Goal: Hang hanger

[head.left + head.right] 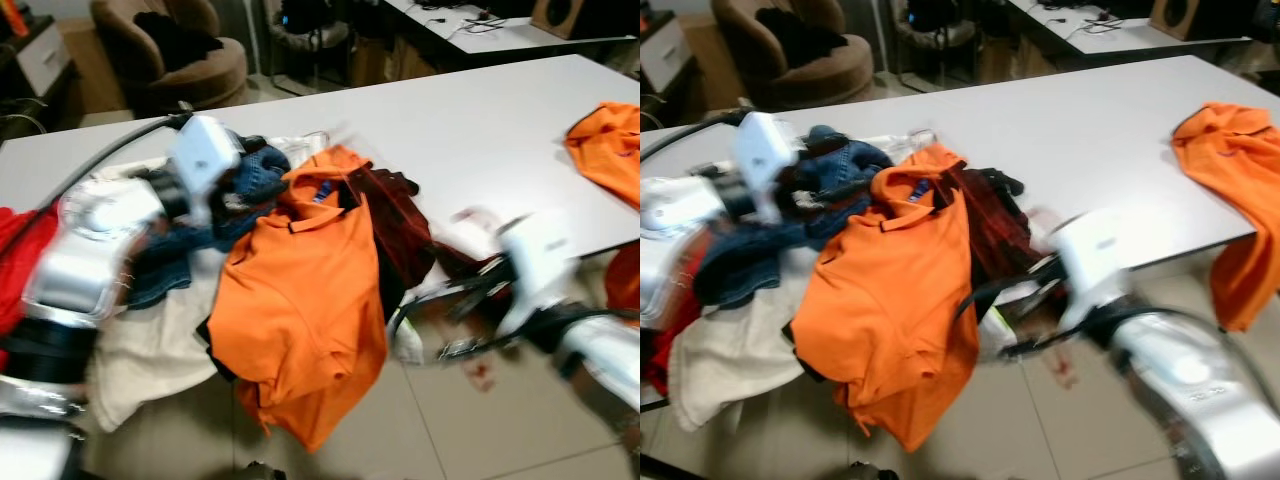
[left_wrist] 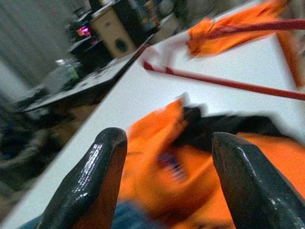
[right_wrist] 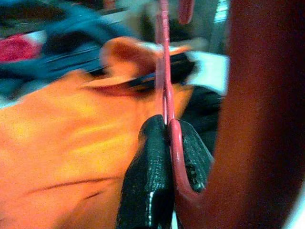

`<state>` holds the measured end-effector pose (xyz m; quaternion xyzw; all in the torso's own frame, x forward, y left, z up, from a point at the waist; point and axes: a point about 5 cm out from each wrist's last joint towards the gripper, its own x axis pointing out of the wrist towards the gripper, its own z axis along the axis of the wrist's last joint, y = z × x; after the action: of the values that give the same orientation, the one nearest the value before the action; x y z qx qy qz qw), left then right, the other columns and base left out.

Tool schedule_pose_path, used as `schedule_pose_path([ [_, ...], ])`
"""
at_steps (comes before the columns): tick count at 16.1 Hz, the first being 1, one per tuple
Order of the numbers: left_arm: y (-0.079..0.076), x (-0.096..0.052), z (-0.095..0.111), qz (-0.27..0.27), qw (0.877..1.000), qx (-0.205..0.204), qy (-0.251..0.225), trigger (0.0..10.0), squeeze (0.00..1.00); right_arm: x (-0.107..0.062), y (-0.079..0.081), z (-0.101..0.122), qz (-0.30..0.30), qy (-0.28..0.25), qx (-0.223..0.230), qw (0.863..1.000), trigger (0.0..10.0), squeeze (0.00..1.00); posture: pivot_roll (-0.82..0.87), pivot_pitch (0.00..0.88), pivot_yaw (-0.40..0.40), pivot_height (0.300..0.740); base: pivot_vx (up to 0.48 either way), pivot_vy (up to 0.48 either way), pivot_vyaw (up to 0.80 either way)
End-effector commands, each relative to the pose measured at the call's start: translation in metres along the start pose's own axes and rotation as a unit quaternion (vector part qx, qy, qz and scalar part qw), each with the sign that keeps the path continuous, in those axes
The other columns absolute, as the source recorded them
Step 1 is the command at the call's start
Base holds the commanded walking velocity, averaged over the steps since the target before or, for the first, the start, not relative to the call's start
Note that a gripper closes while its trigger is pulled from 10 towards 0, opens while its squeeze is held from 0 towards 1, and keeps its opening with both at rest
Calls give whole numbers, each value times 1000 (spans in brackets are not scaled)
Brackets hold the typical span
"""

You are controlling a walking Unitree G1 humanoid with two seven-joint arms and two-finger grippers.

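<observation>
Your right hand [image 3: 167, 143] has its two black fingers [image 3: 147, 171] pressed together on the thin red hanger [image 3: 165, 76], which runs up from between them toward the clothes; in the head views that hand [image 1: 470, 310] sits just off the near edge of the white worktop [image 1: 470, 130], blurred, beside the black garment [image 1: 395, 225]. Your left hand [image 2: 167, 186] has its fingers [image 2: 90, 181] spread apart with nothing between them, poised over the heap of clothes at the worktop's left end, above the blue denim [image 1: 255, 180]. An orange polo shirt [image 1: 300, 300] drapes over the worktop's near edge, partly on a cream cloth [image 1: 150, 350]. A second orange garment [image 1: 605, 145] lies at the far right of the worktop, well apart from the heap.
</observation>
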<state>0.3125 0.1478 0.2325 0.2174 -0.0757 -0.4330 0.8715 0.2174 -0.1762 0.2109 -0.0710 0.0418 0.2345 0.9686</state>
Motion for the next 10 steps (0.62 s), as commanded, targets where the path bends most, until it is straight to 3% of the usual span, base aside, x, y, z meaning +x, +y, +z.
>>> schedule_pose_path([
  [1,-22,11,1,-40,999,-34,-2,10000,0,-3,-5,5,-17,-9,-4,1000,10000,0,-224,0,78,740,0,0,0],
  [2,-32,13,-3,-62,997,-44,5,10000,0,-2,2,4,4,-8,-4,1000,10000,0,-228,0,78,740,0,0,0],
  [4,-32,17,-10,-47,998,-25,21,10000,0,-1,8,5,20,-8,-2,1000,10000,0,-228,0,73,740,0,0,0],
  [8,-6,30,-25,71,995,34,68,10000,0,2,19,7,49,-12,5,999,10000,0,-237,0,74,740,0,0,0],
  [10,11,31,-34,130,987,25,94,10000,0,2,27,7,77,-10,6,997,10000,0,-238,0,74,740,0,0,0],
])
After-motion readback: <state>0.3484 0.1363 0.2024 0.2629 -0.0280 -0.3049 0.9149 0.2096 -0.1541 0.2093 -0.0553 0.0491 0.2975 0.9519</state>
